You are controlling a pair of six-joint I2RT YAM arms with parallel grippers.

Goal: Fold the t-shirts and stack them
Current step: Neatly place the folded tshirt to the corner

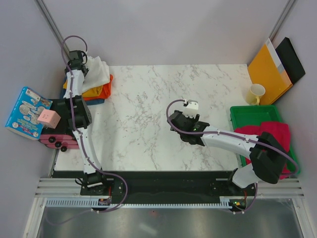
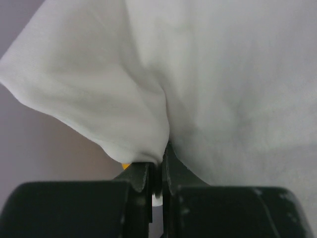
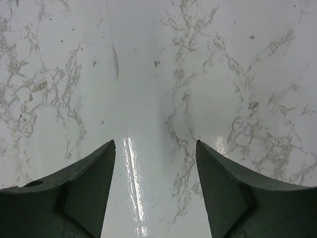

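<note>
Gray walls close in a white marble-patterned table (image 1: 148,109), seen from above with both arm bases at the bottom edge. In the upper left of the frame, at the table's far left corner, a pile of t-shirts lies with the white t-shirt (image 1: 97,72) rumpled on top. Under it, the orange t-shirt (image 1: 102,89) shows along the right side. The mustard yellow t-shirt (image 1: 66,85) peeks out on the left and a strip of the blue t-shirt (image 1: 95,101) lies at the bottom.

The left arm stretches up the left side to this pile. In its wrist view the left gripper (image 2: 159,168) has its fingers pressed together on a pinched fold of the white cloth, which fills nearly the whole picture.

The right gripper (image 3: 154,144) hangs over bare marble right of the middle of the table. Its fingers are spread wide apart and nothing is between them.

At the right edge of the top view, the crimson-pink t-shirt (image 1: 270,131) lies bunched in a green tray (image 1: 247,113), partly under the right arm. Above the tray stands a pale yellow mug (image 1: 255,93). An orange-yellow envelope (image 1: 267,67) leans in the upper right corner. At the left edge sits a colorful box (image 1: 27,111) with a pink cube (image 1: 48,119) beside it.
</note>
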